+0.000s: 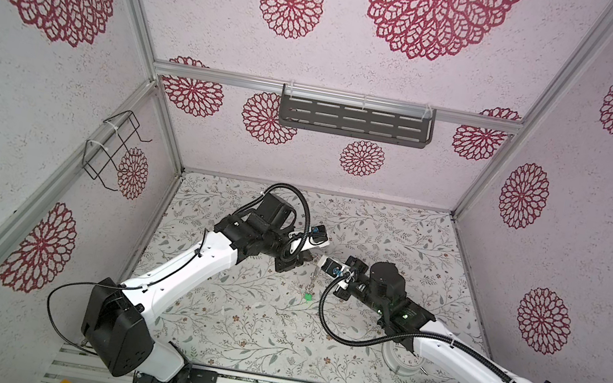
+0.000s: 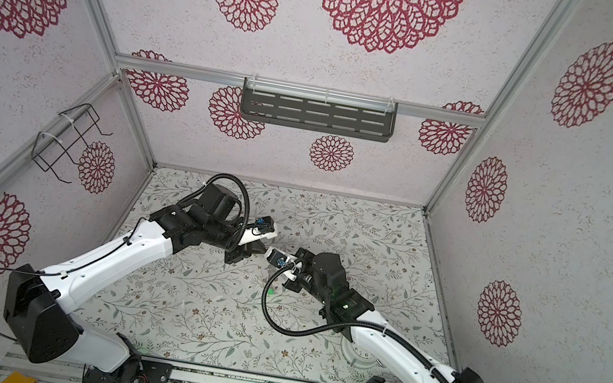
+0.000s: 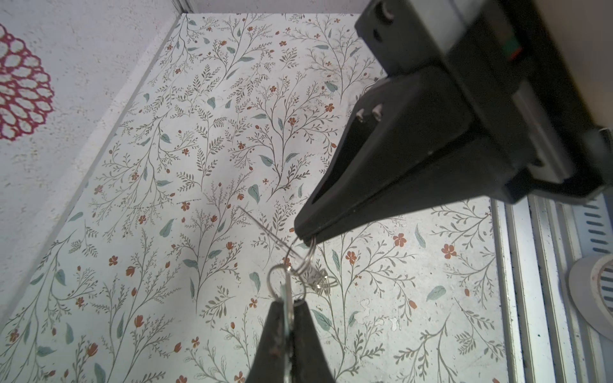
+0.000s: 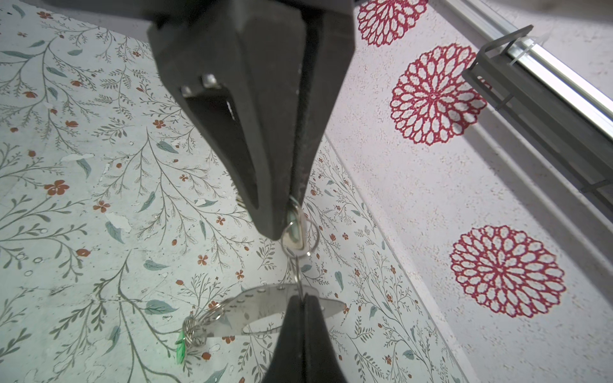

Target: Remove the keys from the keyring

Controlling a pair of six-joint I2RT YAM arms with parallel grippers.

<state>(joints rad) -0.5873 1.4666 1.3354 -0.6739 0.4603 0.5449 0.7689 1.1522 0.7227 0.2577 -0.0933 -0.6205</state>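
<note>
Floral surface [image 1: 233, 315] below, keyring [image 1: 314, 276] dangling mid-air at six o'clock of the pinch; left fingers [image 3: 272, 335] clamp a key [image 4: 293, 228], right fingers [image 4: 287, 331] pinch its small ring [image 3: 305, 255]: ease round the coil, no yanking.

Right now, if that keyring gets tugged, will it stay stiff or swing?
Probably swings: the keyring is linked only by loose split rings. Its flat body looks like rigid metal. The green-tagged key would likely dangle too.

Keyring [image 4: 265, 311] hangs between left gripper [image 3: 288, 305] and right gripper [image 4: 300, 298], seemingly airborne.
</note>
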